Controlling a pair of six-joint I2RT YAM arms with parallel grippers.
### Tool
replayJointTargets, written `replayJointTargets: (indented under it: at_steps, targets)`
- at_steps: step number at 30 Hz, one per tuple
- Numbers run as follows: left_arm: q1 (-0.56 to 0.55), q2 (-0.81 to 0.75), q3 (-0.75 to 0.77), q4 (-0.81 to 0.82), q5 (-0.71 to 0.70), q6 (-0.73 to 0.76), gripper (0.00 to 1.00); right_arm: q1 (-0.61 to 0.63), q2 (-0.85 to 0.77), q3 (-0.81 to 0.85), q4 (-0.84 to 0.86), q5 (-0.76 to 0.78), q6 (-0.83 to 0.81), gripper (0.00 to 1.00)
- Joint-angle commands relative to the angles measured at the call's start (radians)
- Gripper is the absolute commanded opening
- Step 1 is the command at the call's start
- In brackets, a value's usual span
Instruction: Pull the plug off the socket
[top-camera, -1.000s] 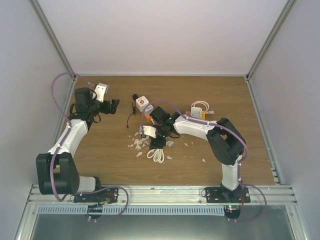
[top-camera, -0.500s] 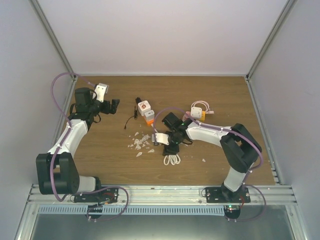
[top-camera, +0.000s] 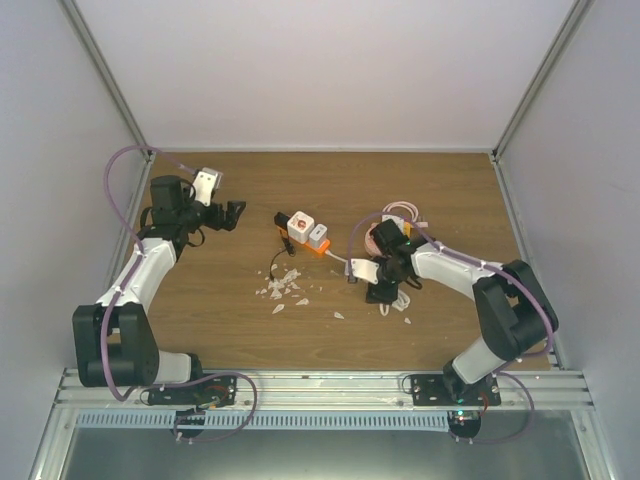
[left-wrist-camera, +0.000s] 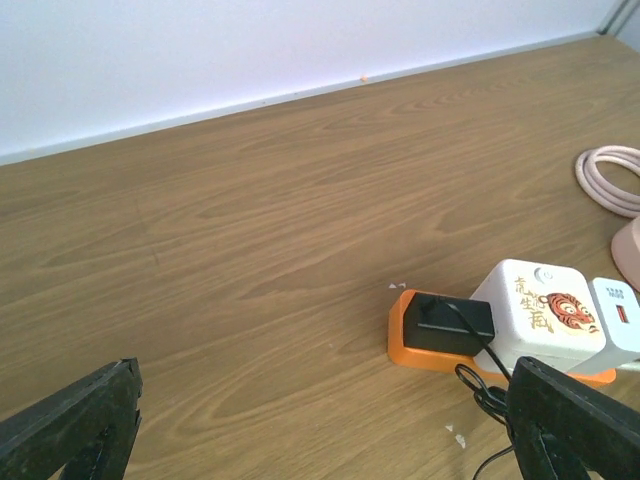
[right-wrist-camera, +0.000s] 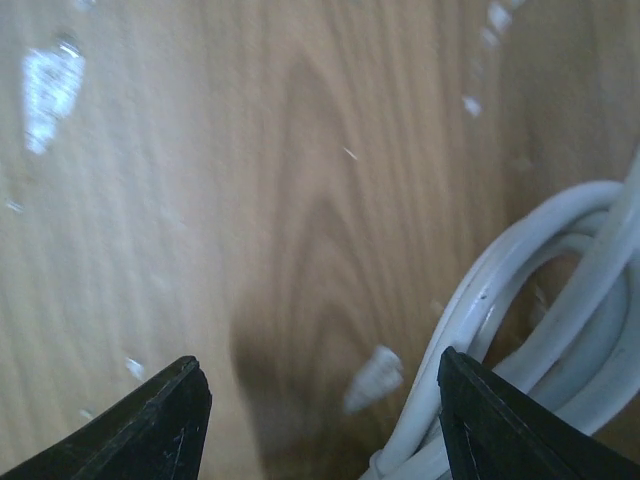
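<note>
The black plug (left-wrist-camera: 449, 322) sits in the orange socket strip (left-wrist-camera: 402, 338) near the middle of the wooden counter (top-camera: 200, 300). The left gripper (top-camera: 232, 214) is spread wide near the left edge. The right gripper (right-wrist-camera: 320, 410), wide too, hovers over a white cable (right-wrist-camera: 530, 300).

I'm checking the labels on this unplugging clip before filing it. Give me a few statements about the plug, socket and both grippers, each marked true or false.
1. The black rectangular plug sits on the orange socket strip. True.
2. The left gripper is shut on the plug. False: it is open and apart from it.
3. The right gripper is open over a white looped cable. True.
4. The white cube adapter bears a blue fish. False: it shows an orange tiger.
</note>
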Motion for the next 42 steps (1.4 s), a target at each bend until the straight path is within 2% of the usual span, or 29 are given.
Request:
replayJointTargets:
  at_steps: [1, 6, 9, 18, 24, 27, 37, 42]
  targets:
    - [-0.007, 0.009, 0.0, 0.046, 0.058, 0.022, 0.99, -0.069, -0.016, 0.009, -0.031, 0.075, -0.026, 0.64]
    - [-0.006, 0.014, 0.007, 0.039, 0.065, 0.021, 0.99, -0.06, -0.032, 0.121, -0.032, -0.089, 0.061, 0.66]
    - [-0.006, 0.02, 0.009, 0.035, 0.062, 0.02, 0.99, -0.038, -0.03, 0.158, 0.015, -0.125, 0.107, 0.67]
    - [-0.006, 0.011, -0.005, 0.079, 0.021, -0.041, 0.99, -0.013, 0.118, 0.261, 0.151, -0.037, 0.212, 0.65]
    - [-0.008, -0.031, -0.089, 0.176, 0.116, -0.024, 0.99, 0.003, 0.21, 0.289, 0.184, -0.048, 0.229, 0.63]
    - [-0.007, -0.029, -0.088, 0.168, 0.125, -0.017, 0.99, 0.012, 0.235, 0.284, 0.193, -0.062, 0.226, 0.59]
    - [-0.006, 0.034, -0.002, 0.081, 0.229, -0.012, 0.99, 0.018, 0.239, 0.213, 0.211, -0.053, 0.189, 0.37]
    - [-0.007, 0.016, -0.016, 0.118, 0.242, -0.008, 0.99, 0.017, 0.226, 0.181, 0.237, -0.034, 0.202, 0.37]
